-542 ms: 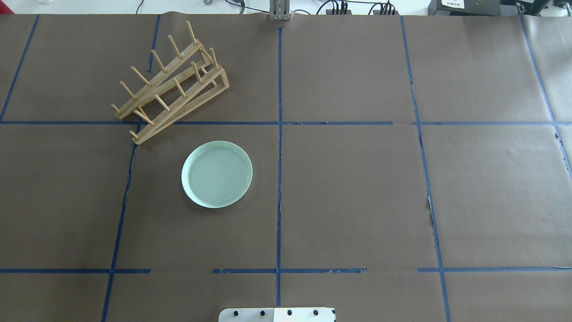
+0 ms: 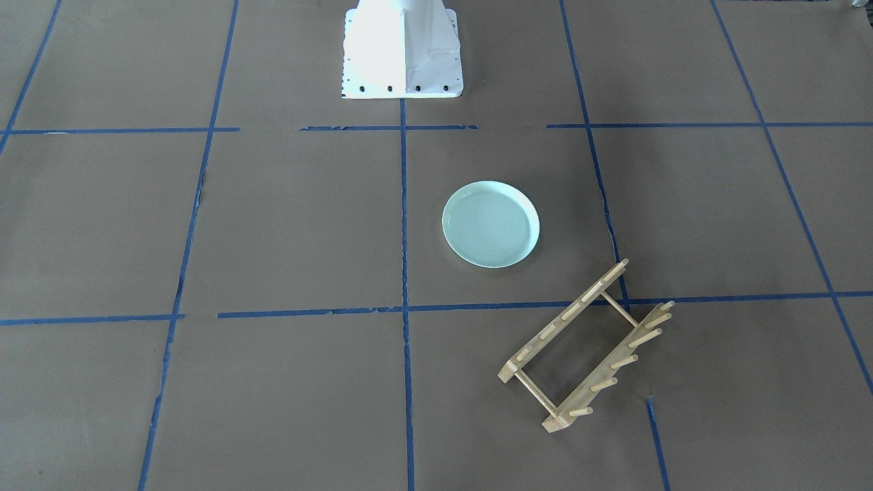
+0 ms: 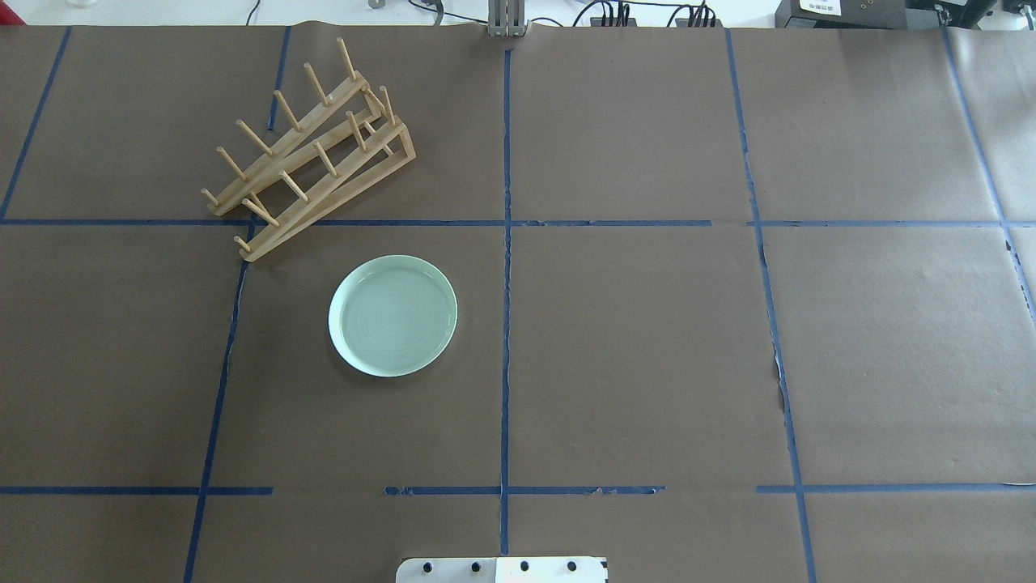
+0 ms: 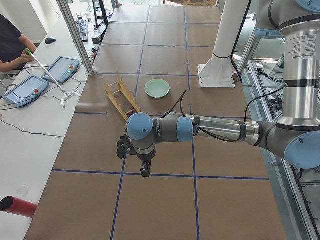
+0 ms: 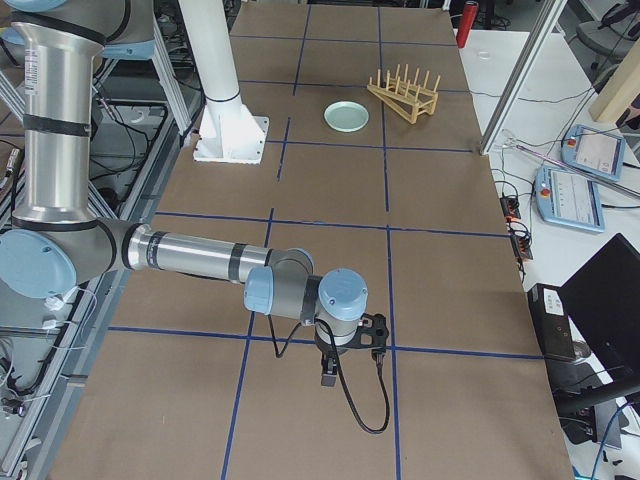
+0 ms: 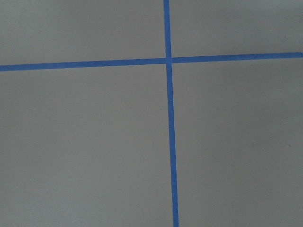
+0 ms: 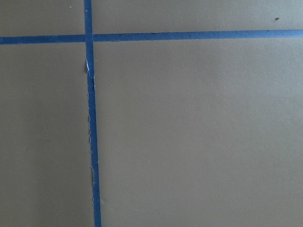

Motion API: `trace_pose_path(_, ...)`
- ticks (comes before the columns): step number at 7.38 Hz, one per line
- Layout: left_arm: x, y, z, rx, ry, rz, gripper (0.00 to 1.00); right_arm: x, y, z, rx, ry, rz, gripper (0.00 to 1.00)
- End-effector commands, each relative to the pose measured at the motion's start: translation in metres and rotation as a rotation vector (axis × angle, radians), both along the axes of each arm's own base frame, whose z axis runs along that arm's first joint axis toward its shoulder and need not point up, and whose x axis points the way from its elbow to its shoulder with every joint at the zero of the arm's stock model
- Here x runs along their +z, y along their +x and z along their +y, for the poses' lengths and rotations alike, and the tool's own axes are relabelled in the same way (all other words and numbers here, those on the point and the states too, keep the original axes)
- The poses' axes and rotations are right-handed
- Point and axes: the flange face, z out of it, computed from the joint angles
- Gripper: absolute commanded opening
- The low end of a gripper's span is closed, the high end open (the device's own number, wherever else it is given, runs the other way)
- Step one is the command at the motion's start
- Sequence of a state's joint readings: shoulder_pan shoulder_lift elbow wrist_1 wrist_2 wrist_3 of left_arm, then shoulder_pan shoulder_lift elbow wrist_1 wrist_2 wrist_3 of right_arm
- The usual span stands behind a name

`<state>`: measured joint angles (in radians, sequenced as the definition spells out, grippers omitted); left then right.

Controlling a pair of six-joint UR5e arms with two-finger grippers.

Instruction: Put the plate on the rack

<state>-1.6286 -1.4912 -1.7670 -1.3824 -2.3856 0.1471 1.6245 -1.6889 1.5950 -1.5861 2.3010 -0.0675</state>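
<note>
The pale mint-green plate (image 3: 393,315) lies flat on the brown paper, left of the table's middle; it also shows in the front-facing view (image 2: 490,224) and both side views (image 4: 157,88) (image 5: 346,116). The wooden rack (image 3: 307,151) stands just beyond it at an angle, empty, pegs up (image 2: 586,346) (image 4: 120,95) (image 5: 403,92). Neither gripper shows in the overhead or front-facing views. My left gripper (image 4: 144,170) hangs over the table's left end, far from the plate. My right gripper (image 5: 329,374) hangs over the right end. I cannot tell whether either is open or shut.
The table is covered in brown paper with a blue tape grid (image 3: 507,223). The robot's white base (image 2: 402,48) stands at the near edge. Tablets (image 4: 60,68) and an operator's arm (image 4: 12,50) are at a side bench. A red cylinder (image 4: 17,206) lies on that bench.
</note>
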Motion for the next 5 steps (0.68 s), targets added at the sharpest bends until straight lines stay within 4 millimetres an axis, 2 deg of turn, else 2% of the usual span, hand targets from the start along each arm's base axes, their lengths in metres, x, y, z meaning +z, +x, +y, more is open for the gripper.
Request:
trace_pose_path(1,-0.012,-0.001,-0.004,0.0,0.033,-0.008,1.0,0.001,0.0,0.0,0.0,-0.001,0.0,1.0)
trace_pose_path(2,-0.005,-0.002,0.005,-0.009,0.011,-0.001,1.0,0.0,0.0,0.0,0.0,0.0,0.0,1.0)
trace_pose_path(3,0.017,-0.001,0.029,-0.008,-0.03,0.006,1.0,0.0,0.0,0.0,0.0,0.0,0.0,1.0)
trace_pose_path(4,0.01,0.011,0.012,0.017,0.054,0.003,1.0,0.001,0.0,0.0,0.0,-0.001,0.0,1.0)
trace_pose_path(5,-0.006,0.015,0.004,0.02,0.164,0.01,1.0,0.001,0.0,0.0,0.0,-0.001,0.0,1.0)
